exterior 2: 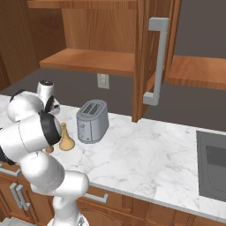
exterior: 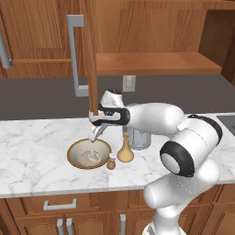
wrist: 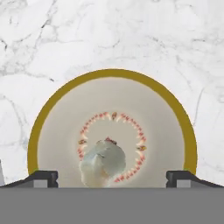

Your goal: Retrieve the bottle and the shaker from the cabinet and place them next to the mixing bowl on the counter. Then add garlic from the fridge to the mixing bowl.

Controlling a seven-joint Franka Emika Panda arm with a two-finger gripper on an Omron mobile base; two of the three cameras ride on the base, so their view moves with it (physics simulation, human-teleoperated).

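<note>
Garlic (wrist: 103, 163): inside mixing bowl (wrist: 48, 109), resting on its patterned floor, directly below pincer (wrist: 112, 178).
Pincer: released, jaws spread wide, holding nothing.
Bottle (exterior: 125, 150), shaker (exterior: 111, 161): on table (exterior: 36, 133), just right of bowl.

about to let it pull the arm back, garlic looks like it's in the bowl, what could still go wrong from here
1. The open gripper hangs right over the bowl; a low retreat could catch the rim and shift it.
2. The bottle and shaker stand close beside the bowl, under the forearm, so a sideways swing might topple them.
3. The open cabinet door is just above the wrist; lifting straight up risks hitting it.
</note>
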